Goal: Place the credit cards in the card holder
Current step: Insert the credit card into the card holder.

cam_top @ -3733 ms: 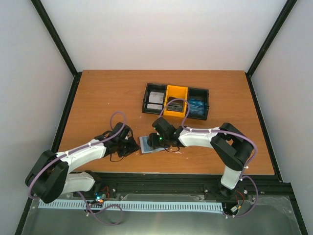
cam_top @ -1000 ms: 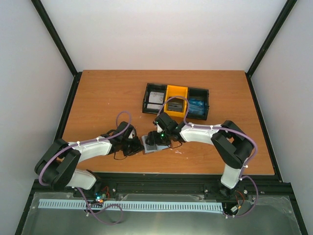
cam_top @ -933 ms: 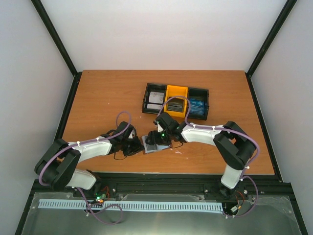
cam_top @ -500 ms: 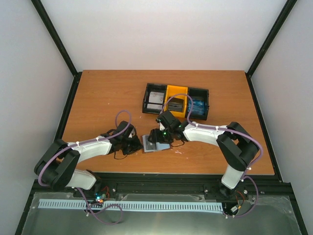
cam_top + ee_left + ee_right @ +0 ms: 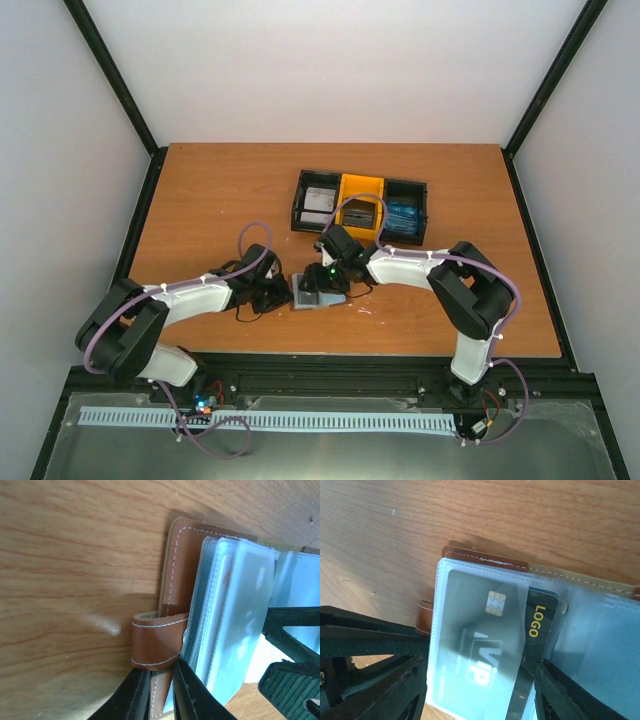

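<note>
Top external is showing me both arms reaching in from the near edge and meeting at the card holder [image 5: 312, 300]. It is lying open on the wooden surface [image 5: 200, 200] near the front middle, its long axis running roughly left to right. My left end effector [image 5: 162, 672] is pinching the holder's brown stitched leather cover just beside the strap tab [image 5: 157, 647], fingers nearly pressed together. My right end effector [image 5: 485, 662] is standing spread wide, one finger on either side of the frosted plastic sleeves [image 5: 440, 645]; I cannot tell whether it is touching them. A dark card [image 5: 542, 625] with a gold chip and yellow lettering is sitting partly inside the top sleeve. Its long axis is lying along the sleeve's, with a bare strip sticking out on the side away from the tab. Farther back, well apart, the black-and-yellow tray [image 5: 297, 205] is holding whitish cards [image 5: 319, 203], dark cards [image 5: 358, 213] and blue cards [image 5: 403, 216] in separate compartments.
</note>
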### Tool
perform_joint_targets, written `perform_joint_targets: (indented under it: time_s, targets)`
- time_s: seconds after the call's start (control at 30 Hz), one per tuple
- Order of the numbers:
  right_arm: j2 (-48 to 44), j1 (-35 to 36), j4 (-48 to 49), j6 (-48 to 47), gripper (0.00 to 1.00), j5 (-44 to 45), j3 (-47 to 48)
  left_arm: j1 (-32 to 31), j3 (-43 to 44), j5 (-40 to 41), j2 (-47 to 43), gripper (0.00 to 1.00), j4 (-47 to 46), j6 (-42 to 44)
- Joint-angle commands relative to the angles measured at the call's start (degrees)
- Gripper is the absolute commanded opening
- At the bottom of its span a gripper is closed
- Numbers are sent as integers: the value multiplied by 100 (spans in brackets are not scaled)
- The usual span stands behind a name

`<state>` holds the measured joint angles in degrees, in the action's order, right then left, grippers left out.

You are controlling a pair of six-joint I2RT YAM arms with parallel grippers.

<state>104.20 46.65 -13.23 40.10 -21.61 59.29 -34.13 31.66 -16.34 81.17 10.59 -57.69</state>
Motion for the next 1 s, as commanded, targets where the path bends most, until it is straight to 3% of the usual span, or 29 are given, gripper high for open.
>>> perform_joint_targets:
  time_s: [0.0, 0.13, 0.27, 0.47, 0.73, 0.97]
  targets:
    - [-101, -7, 404, 45, 58, -411, -91, -41, 158, 47, 109, 15, 103, 126]
    - [-211, -24, 370, 36, 58, -273, -118, -41, 180, 67, 84, 15, 128, 113]
    - [-457, -76, -169, -46, 58, 503, -77, -37, 202, 386, -145, 16, 420, 81]
    - [-958, -86, -890, -626, 59, 1264, 25, -41, 481, 1024, -570, 29, 1096, 497]
    - [-963, -94, -1735, -1017, 59, 2158, 125, -25, 655, 1034, -130, 33, 1045, 974]
    - [-726, -120, -1977, -987, 59, 2242, 199, 124, 644, 732, -81, 38, 729, 1291]
